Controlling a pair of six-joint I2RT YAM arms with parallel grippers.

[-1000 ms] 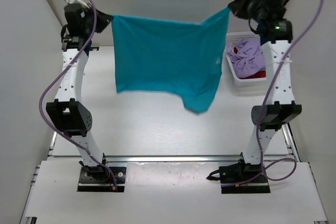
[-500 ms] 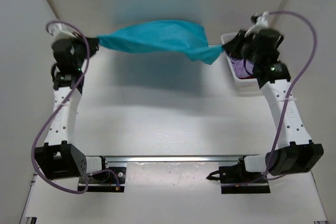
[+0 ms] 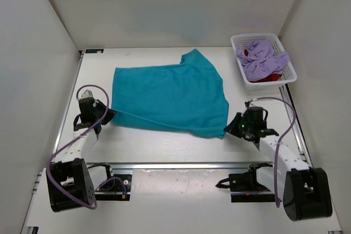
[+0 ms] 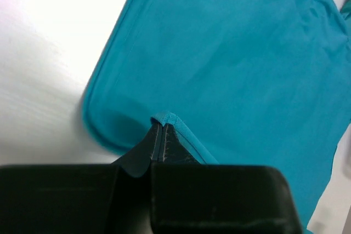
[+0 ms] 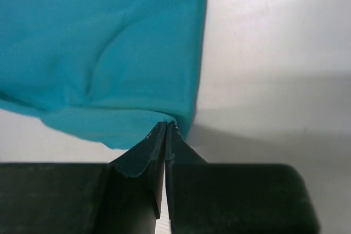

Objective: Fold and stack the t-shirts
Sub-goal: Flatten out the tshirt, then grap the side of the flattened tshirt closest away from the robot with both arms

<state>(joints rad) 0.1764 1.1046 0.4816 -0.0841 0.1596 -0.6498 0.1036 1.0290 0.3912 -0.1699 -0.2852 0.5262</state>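
On the white table point(image 3: 164, 149), left tool point(image 4: 163, 129) and right tool point(image 5: 166, 127) clamp corners of the teal t-shirt point(image 3: 170, 94).

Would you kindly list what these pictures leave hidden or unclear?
Top view: the red shirt lies mostly buried under the lavender shirt in the basket; its shape is hidden.
Left wrist view: the left fingers cover the pinched hem; the teal shirt runs off the top and right edges.
Right wrist view: the right fingers hide the pinched corner; the shirt is cut off at top and left.
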